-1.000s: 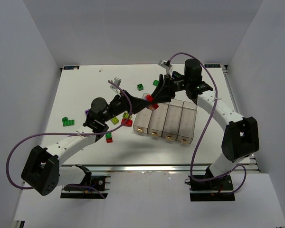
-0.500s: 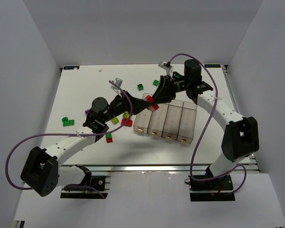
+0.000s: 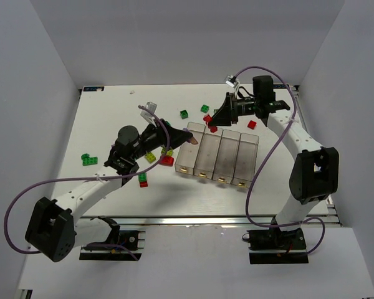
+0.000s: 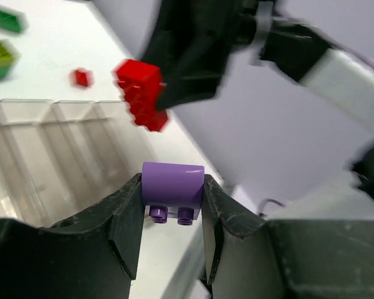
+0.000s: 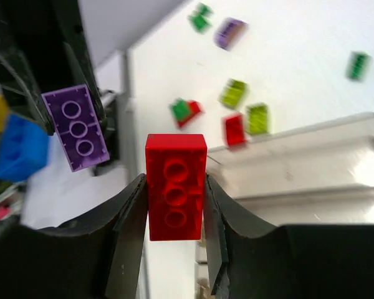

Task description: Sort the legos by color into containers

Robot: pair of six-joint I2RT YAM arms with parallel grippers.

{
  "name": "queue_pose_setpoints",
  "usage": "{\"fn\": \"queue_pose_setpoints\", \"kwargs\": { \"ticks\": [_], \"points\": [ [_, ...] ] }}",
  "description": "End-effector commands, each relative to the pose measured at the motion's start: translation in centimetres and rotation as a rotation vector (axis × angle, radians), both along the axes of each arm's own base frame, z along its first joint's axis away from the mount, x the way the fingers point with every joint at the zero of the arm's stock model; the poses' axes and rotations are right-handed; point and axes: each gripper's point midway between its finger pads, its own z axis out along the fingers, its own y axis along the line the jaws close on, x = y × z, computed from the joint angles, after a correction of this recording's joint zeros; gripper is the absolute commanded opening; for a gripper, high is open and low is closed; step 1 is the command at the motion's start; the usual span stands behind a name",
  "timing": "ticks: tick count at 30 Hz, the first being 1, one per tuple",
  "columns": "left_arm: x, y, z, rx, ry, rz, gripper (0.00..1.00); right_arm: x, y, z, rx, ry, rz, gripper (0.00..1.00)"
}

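Observation:
My left gripper is shut on a purple lego and holds it above the far end of the leftmost container. My right gripper is shut on a red lego and holds it in the air just beyond the far ends of the four joined translucent containers. The two grippers face each other a short way apart. The red lego shows in the left wrist view. The purple lego shows in the right wrist view. The containers look empty from here.
Loose legos lie on the white table: two green at the back, a small red one by the right arm, a green pair far left. Yellow-green, red and green-red ones lie left of the containers.
The grippers, close together at the red lego before, have drawn apart. The right gripper moved back and right with the red lego. The left gripper keeps the purple lego.

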Motion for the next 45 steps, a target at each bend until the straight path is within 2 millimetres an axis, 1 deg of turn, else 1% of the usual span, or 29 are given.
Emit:
{"fn": "queue_pose_setpoints", "kwargs": {
  "ticks": [1,2,3,4,5,6,7,8,9,10,11,12,14,15,16,17,18,23,27,31,32,34,36,37,38,41,42,44,45],
  "points": [
    [3.7,1.0,-5.3,0.19,0.155,0.152,0.14,2.1,-1.4,-3.0,-0.215,-0.111,-0.145,0.0],
    [5.0,1.2,-4.8,0.217,0.164,0.195,0.14,2.2,-1.7,-3.5,-0.237,-0.131,-0.154,0.0],
    [5.4,1.5,-6.6,0.287,0.221,0.218,0.13,2.4,-2.0,-3.7,-0.254,-0.139,-0.17,0.0],
    [6.1,1.7,-7.2,0.326,0.227,0.236,0.13,2.4,-2.2,-3.5,-0.259,-0.16,-0.182,0.0],
    [7.9,1.9,-7.4,0.362,0.238,0.296,0.15,2.3,-2.4,-4.2,-0.274,-0.155,-0.194,0.0],
    [8.2,2.1,-8.5,0.422,0.257,0.301,0.16,2.3,-2.5,-4.3,-0.277,-0.162,-0.199,0.0],
    [8.8,2.1,-8.8,0.448,0.262,0.313,0.16,2.3,-2.5,-4.1,-0.278,-0.177,-0.207,0.0],
    [9.8,2.3,-10.3,0.495,0.288,0.346,0.2,2.2,-2.6,-4.4,-0.282,-0.174,-0.208,0.0],
    [10.6,2.2,-9.7,0.525,0.274,0.351,0.21,2.1,-2.6,-4.6,-0.286,-0.17,-0.211,0.0],
    [11.5,2.2,-10.7,0.582,0.303,0.375,0.24,2.2,-2.8,-4.6,-0.292,-0.171,-0.219,0.0],
    [11.6,2.8,-12.4,0.629,0.333,0.394,0.24,2.3,-2.9,-4.7,-0.297,-0.17,-0.224,0.0],
    [12.5,2.5,-11.8,0.642,0.312,0.4,0.31,2.2,-2.9,-4.9,-0.302,-0.171,-0.225,0.0],
    [12.7,2.4,-13.1,0.689,0.334,0.399,0.35,2.4,-3.2,-5.3,-0.318,-0.17,-0.242,0.0],
    [13.1,2.0,-13.9,0.703,0.338,0.387,0.41,2.4,-3.2,-5.5,-0.324,-0.165,-0.246,0.0],
    [13.1,1.8,-14.4,0.707,0.344,0.381,0.44,2.7,-3.5,-5.9,-0.341,-0.153,-0.268,0.0],
    [13.2,1.5,-14.7,0.711,0.343,0.376,0.46,2.7,-3.5,-6.2,-0.347,-0.144,-0.274,0.0],
    [13.4,1.0,-15.7,0.718,0.35,0.358,0.46,2.6,-3.5,-6.7,-0.354,-0.132,-0.273,0.0],
    [13.8,-0.5,-16.9,0.734,0.358,0.327,0.5,2.5,-3.8,-8.5,-0.39,-0.117,-0.283,0.0],
    [14.1,-1.3,-16.8,0.732,0.353,0.316,0.56,2.5,-3.7,-10.1,-0.416,-0.095,-0.271,0.0],
    [14.1,-1.5,-17.0,0.744,0.355,0.318,0.65,2.7,-3.2,-11.1,-0.436,-0.105,-0.256,0.0],
    [14.0,-1.5,-17.1,0.747,0.357,0.319,0.68,2.6,-2.6,-11.3,-0.44,-0.117,-0.238,0.0],
    [14.0,-1.5,-16.8,0.745,0.353,0.323,0.69,2.5,-1.8,-12.1,-0.456,-0.125,-0.222,0.0],
    [13.9,-1.1,-15.8,0.735,0.343,0.346,0.7,2.6,-1.2,-13.2,-0.473,-0.121,-0.213,0.01],
    [13.9,-0.8,-15.3,0.732,0.339,0.361,0.7,2.7,-1.1,-13.6,-0.484,-0.117,-0.218,0.01],
    [13.7,0.0,-14.2,0.724,0.327,0.396,0.69,3.1,-0.9,-14.1,-0.495,-0.115,-0.229,0.02],
    [13.0,1.8,-12.5,0.703,0.319,0.47,0.68,4.0,-0.8,-15.0,-0.525,-0.137,-0.252,0.04],
    [12.0,2.7,-11.7,0.689,0.313,0.487,0.67,4.6,-1.2,-15.4,-0.553,-0.148,-0.274,0.06],
    [10.8,3.8,-11.1,0.667,0.323,0.517,0.67,5.2,-1.6,-16.0,-0.586,-0.176,-0.286,0.09],
    [9.5,4.9,-10.7,0.654,0.322,0.535,0.68,5.7,-1.9,-16.2,-0.606,-0.193,-0.298,0.12]
  ]
}}
